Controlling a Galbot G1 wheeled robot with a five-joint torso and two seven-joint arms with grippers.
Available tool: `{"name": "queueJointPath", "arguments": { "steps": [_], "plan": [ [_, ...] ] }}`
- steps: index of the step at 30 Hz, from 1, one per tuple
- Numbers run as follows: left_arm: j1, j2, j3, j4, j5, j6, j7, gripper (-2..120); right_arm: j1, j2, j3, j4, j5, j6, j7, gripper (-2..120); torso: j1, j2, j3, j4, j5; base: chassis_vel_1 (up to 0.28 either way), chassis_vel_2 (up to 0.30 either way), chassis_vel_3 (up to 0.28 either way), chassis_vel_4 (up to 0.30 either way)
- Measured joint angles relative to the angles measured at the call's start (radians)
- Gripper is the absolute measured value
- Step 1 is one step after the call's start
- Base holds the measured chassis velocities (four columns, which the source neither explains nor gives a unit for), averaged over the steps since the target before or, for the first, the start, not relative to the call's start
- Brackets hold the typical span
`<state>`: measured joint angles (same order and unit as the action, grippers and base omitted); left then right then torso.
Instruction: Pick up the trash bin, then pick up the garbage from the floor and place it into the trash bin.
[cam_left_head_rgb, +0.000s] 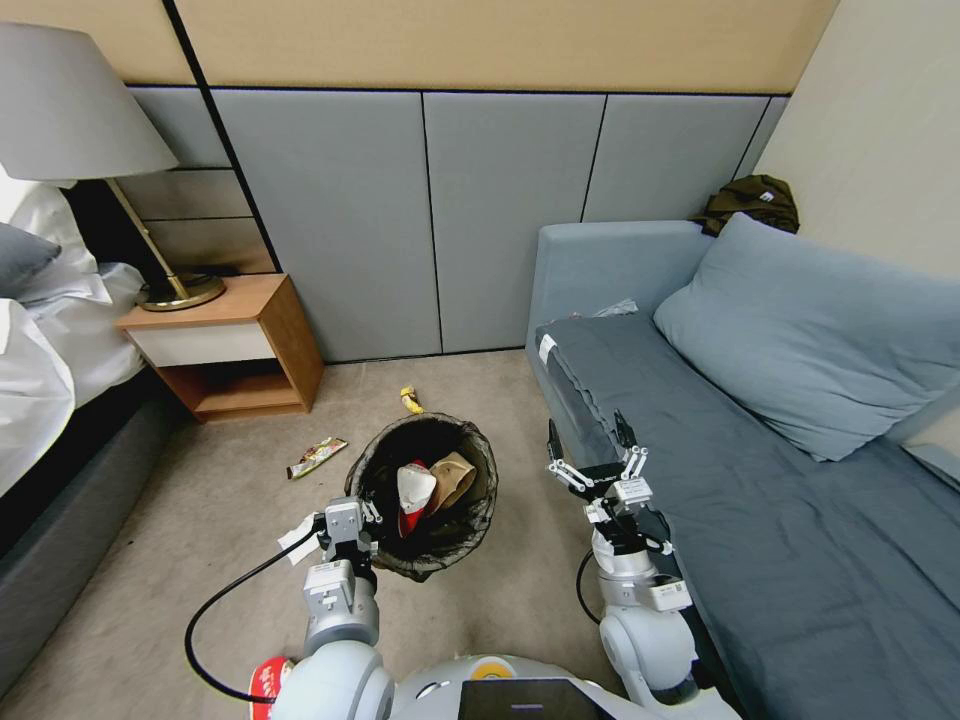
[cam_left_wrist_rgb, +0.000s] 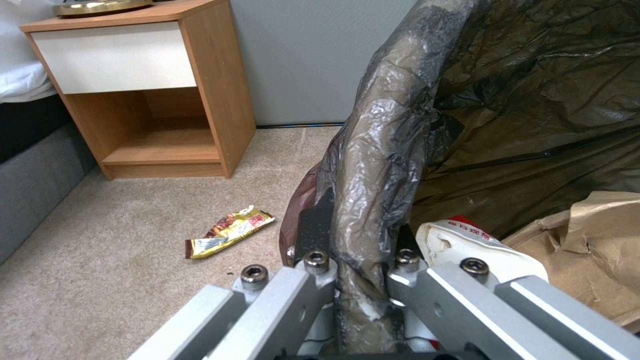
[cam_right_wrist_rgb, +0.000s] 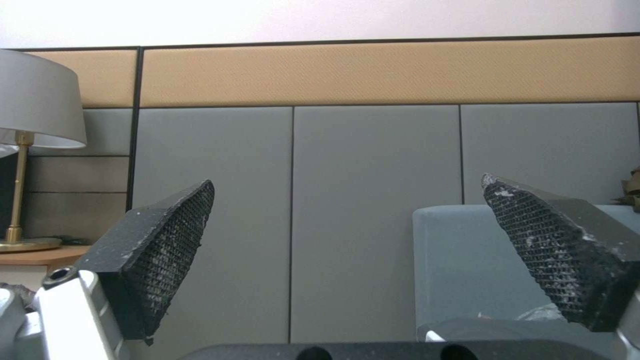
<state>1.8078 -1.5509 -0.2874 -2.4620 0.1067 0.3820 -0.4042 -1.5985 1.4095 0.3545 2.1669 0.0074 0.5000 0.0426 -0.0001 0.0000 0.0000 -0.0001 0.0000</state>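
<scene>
Carpeted bedroom floor: left gripper (cam_left_head_rgb: 362, 515) fingers clamp trash bin (cam_left_head_rgb: 425, 495) rim, some garbage inside; right gripper (cam_left_head_rgb: 598, 463) spread wide, empty; wrapper (cam_left_head_rgb: 317, 456) & yellow scrap (cam_left_head_rgb: 410, 401) left.

Left arm extended forward and low; left end effector (cam_left_head_rgb: 362, 517) clamped with both fingers (cam_left_wrist_rgb: 313, 235) closed on the trash bin (cam_left_head_rgb: 470, 520) rim. Right arm raised beside it; right end effector (cam_left_head_rgb: 592, 452) pointing upward, pads (cam_right_wrist_rgb: 175, 240) spread wide, holding nothing.
</scene>
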Motion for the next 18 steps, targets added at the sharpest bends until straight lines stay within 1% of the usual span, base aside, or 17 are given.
{"name": "queueJointPath", "arguments": {
  "steps": [8, 18],
  "plan": [
    [0.0, 0.0, 0.0, 0.0, 0.0, 0.0, 0.0, 0, -0.003, -0.004, 0.004, -0.006, 0.0, 0.0, -0.004, 100, 0.0, 0.0, 0.0, 0.0, 0.0, 0.0, 0.0, 0.0, 0.0],
    [0.0, 0.0, 0.0, 0.0, 0.0, 0.0, 0.0, 0, 0.0, -0.003, -0.001, -0.015, 0.0, -0.002, -0.009, 100, 0.0, 0.0, 0.0, 0.0001, 0.0, 0.069, 0.06, 0.066, 0.069]
  ]
}}
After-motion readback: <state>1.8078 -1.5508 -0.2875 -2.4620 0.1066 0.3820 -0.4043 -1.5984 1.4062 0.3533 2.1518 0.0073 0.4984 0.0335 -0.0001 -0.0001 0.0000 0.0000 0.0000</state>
